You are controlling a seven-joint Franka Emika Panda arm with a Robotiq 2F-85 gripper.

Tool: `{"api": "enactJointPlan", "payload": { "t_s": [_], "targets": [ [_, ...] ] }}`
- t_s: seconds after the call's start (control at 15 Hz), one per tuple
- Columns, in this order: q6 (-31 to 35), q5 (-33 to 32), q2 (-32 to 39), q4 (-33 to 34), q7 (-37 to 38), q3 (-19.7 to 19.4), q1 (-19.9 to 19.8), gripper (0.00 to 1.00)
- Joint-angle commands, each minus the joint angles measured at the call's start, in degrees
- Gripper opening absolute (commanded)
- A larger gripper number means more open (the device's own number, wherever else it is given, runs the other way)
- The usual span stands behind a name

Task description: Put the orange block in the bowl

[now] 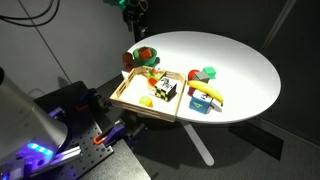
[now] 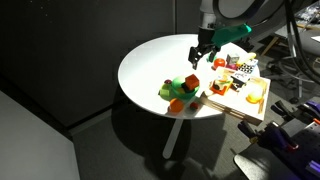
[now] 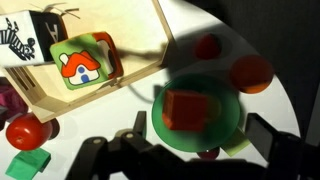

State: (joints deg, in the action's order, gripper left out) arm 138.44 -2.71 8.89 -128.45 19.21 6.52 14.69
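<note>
Evidently the placement is made: orange block (image 3: 188, 108) lies flat inside the green bowl (image 3: 232, 132), touching no finger. Gripper (image 3: 190, 150) hangs directly above with fingers spread, probably empty, though the tips are shadowed.

Round white table (image 1: 240, 70) – single white pedestal, dark walls, dim room
</note>
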Motion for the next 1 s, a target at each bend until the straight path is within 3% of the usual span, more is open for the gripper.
{"api": "enactJointPlan", "payload": {
  "t_s": [0.0, 0.47, 0.93],
  "targets": [
    [-2.6, -1.4, -5.7, -4.5, 4.7, 0.4, -0.6, 1.0],
    [-12.1, -0.3, -11.5, -7.7, 4.5, 1.3, -1.8, 1.0],
    [-13.2, 0.0, -12.0, -7.7, 3.8, 2.0, -2.7, 1.0]
  ]
}}
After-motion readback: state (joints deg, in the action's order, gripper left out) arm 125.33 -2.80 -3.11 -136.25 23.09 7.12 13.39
